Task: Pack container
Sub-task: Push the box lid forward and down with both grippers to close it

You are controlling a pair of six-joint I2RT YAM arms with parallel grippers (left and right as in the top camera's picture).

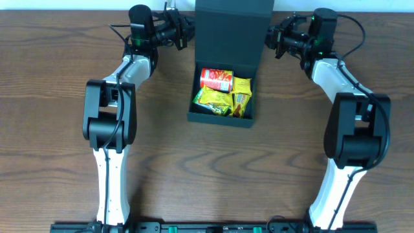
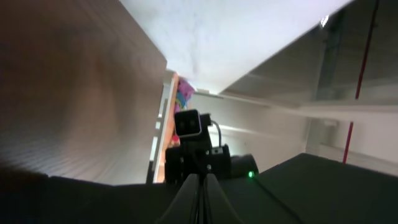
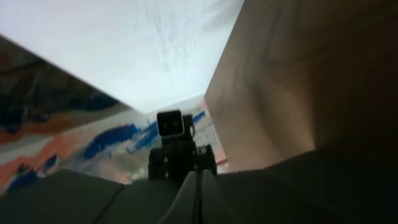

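**Box filled, both pincers at the lid**

The box [image 1: 194,118] sat on the table [image 1: 58,162] between the two arms, with its lid [image 1: 233,18] standing up at the back. The left pincer [image 1: 183,33] was against one side edge of that lid and the right pincer [image 1: 272,40] against the other, so the lid lay straight ahead of each of them. The open tray was below both pincers, on the side nearer the arm bases. In it lay a red can [image 1: 216,79] and some yellow packets [image 1: 241,92], all of them seeming to be below the rim.

Seen from each wrist, the fingers [image 2: 185,200] were pressed together to a thin seam, with dark card on either side. I couldn't tell whether either pair had the lid's edge nipped between them.

To my eye the packing was done and closing was the job in hand. Doing it well would mean both pincers moving as a pair, at the same height and pace, swinging the flap forward over the tray about its hinge. A lone push from one side would likely twist the flap or skid the box across the wood. The can stood highest, so the flap ought to come down gently there.
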